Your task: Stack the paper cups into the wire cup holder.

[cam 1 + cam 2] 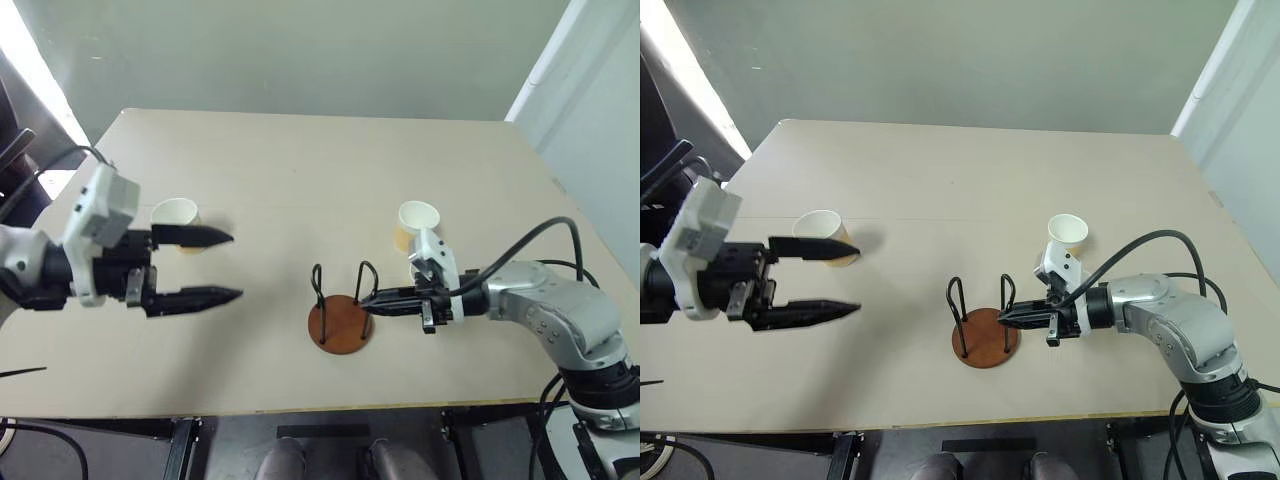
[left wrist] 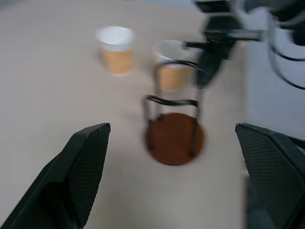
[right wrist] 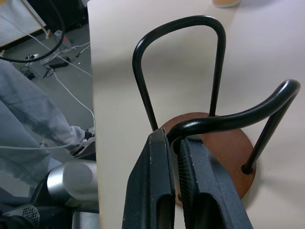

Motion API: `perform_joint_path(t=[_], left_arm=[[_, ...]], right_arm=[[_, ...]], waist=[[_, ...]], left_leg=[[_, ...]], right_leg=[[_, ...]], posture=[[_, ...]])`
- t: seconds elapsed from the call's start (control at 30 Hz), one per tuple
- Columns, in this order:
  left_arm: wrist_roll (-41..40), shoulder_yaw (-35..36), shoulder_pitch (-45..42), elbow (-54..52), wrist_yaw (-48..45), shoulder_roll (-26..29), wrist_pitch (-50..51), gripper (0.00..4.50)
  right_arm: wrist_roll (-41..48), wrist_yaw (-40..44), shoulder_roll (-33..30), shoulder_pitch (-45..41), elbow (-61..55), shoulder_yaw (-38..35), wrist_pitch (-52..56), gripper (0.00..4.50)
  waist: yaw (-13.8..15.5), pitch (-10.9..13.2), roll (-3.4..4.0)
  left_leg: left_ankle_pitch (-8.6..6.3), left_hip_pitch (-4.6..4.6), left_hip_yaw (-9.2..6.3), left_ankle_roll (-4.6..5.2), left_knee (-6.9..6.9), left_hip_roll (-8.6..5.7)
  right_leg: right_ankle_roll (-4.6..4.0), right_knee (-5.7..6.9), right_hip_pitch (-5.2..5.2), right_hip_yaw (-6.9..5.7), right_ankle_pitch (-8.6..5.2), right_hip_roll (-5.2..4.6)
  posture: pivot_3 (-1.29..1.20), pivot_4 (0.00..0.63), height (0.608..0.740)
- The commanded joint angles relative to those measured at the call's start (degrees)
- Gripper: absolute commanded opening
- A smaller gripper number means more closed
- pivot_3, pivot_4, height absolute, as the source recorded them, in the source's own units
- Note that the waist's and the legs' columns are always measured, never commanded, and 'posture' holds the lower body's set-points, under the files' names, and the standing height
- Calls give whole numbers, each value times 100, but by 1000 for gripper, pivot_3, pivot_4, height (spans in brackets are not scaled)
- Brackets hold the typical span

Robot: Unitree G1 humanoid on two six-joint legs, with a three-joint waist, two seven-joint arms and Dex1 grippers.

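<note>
Right jaws: your right gripper (image 1: 368, 298) has its two black fingers pressed together, nipped on the top of one black wire loop of the wire cup holder (image 1: 340, 318). In the right wrist view the loop's bend runs between the fingers (image 3: 157, 191). That reads as a steadying hold on the stand, not a cup pick.

Left jaws: your left gripper (image 1: 225, 266) stands spread wide and carries nothing, pointing across the table toward the holder. The gap looks wide enough to take a cup's body.

Holder: it stands upright on its reddish-brown disc near the front edge of the table (image 1: 300, 170), about midway between your two arms. No cup sits inside it.

Cup on your left: one paper cup (image 1: 176, 220) stands upright, mouth up, just behind the upper finger of the open left gripper, and apart from it. It is the nearest cup to that hand.

Cup on your right: a second paper cup (image 1: 414, 224) stands upright behind the right wrist, close to the holder.

Progress: nothing is stacked yet, so you are at the start.

Next move, as a judgement: bring the open left fingers round the near cup's wall, and keep the right grip firm so the light wire frame cannot tip.
</note>
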Motion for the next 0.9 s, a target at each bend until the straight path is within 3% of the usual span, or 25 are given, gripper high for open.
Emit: perform_joint_path(t=[0.03, 0.17, 0.37, 0.47, 0.8, 0.9], left_arm=[[-58, 31, 142, -231, -275, 178, 48, 4500], [0, -92, 265, -354, -286, 202, 39, 4500], [4, -147, 357, -473, -266, 225, 42, 4500], [40, -181, 329, -451, -247, 241, 27, 4500], [172, -405, 140, -314, -186, 218, -64, 4500], [255, -586, -32, -188, -249, 200, -173, 4500]], right_arm=[[-53, -48, -61, 61, -153, 166, -86, 37], [-44, -221, 4, -7, -213, 253, -42, 37], [16, -232, -70, -180, -270, 406, 127, 37], [40, -184, -125, -251, -265, 456, 181, 751], [-151, 293, -829, -169, -427, 570, -144, 4368], [-299, 823, -1550, -36, -495, 323, -625, 4439]], waist=[[3, 0, 0], [3, -2, -3], [1, -3, -5], [2, -3, -5], [9, -3, -5], [37, -2, -5]], left_leg=[[-2, 3, 4, 3, 0, -1], [-35, 36, 7, 62, 2, 9], [-38, 43, 15, 60, 10, 29], [-39, 46, 27, 56, 11, 29], [-42, 38, 32, 56, 11, 35], [-53, 37, 35, 75, 13, 35]], right_leg=[[2, 1, 3, 5, 0, 3], [4, 3, 28, 20, -1, 14], [13, 3, 28, 82, 4, 65], [12, 2, 25, 94, 4, 77], [14, 1, 12, 110, 5, 77], [15, 2, 12, 110, 5, 76]], posture=[[0, 150, 740], [0, 150, 740], [0, 150, 740], [0, 150, 740], [0, 150, 740], [0, 150, 740]])
